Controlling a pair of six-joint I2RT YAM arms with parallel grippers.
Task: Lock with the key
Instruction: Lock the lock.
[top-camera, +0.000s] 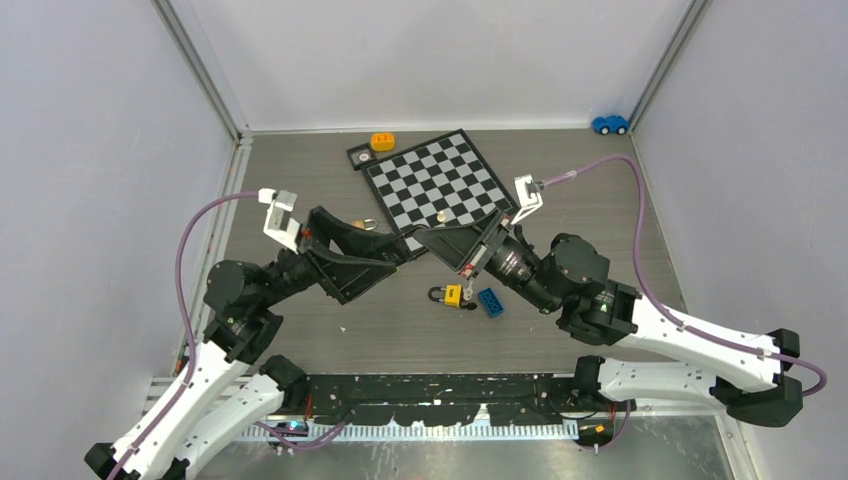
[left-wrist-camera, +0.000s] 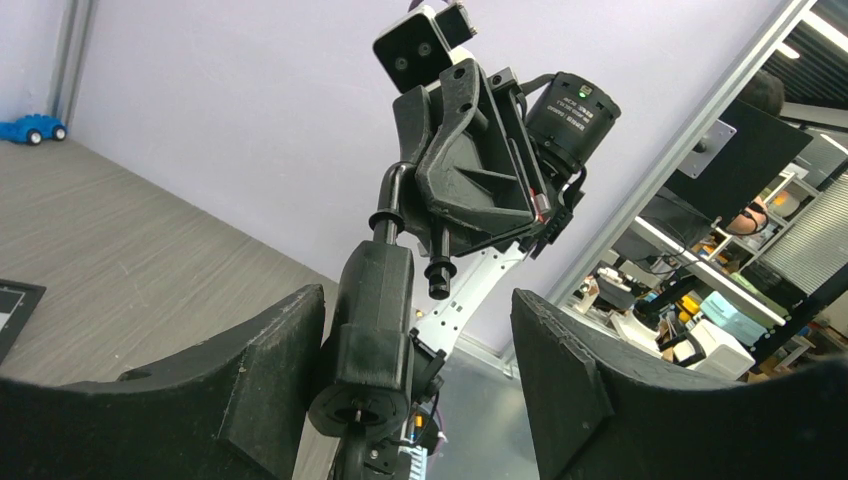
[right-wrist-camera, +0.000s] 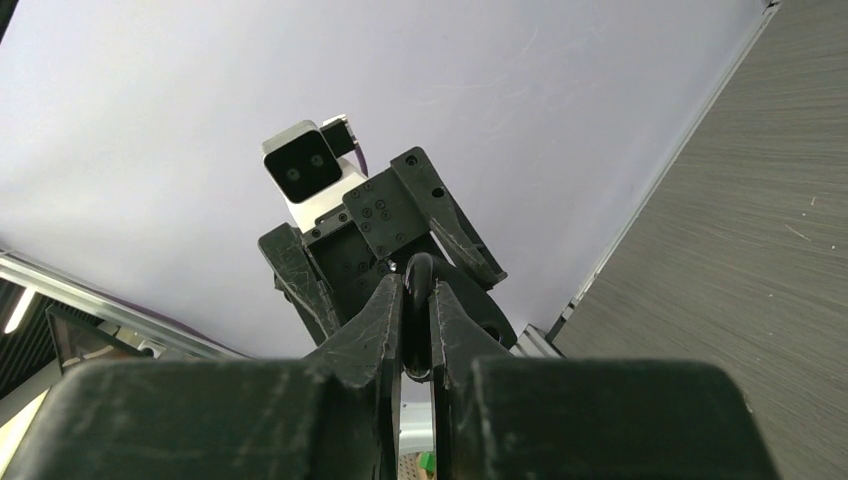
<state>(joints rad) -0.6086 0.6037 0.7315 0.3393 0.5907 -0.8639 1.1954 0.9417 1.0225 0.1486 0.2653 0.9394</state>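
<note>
A small yellow padlock (top-camera: 452, 294) with a dark shackle lies on the grey table in front of both arms. A tiny silvery piece (top-camera: 467, 296) at its right side looks like the key. My left gripper (top-camera: 406, 252) is open and empty in the air, and in its wrist view (left-wrist-camera: 415, 300) its jaws stand wide around a black padlock that my right gripper holds. My right gripper (top-camera: 427, 238) meets it tip to tip above the table. In its wrist view (right-wrist-camera: 417, 295) the jaws are closed to a narrow slit, with the black padlock's shackle between them.
A blue toy brick (top-camera: 491, 301) lies just right of the padlock. A third, brass-coloured padlock (top-camera: 366, 224) lies behind the left gripper. The chessboard (top-camera: 437, 182) is at the back, with an orange block (top-camera: 382, 141) beyond it. A blue toy car (top-camera: 609, 124) sits in the far right corner.
</note>
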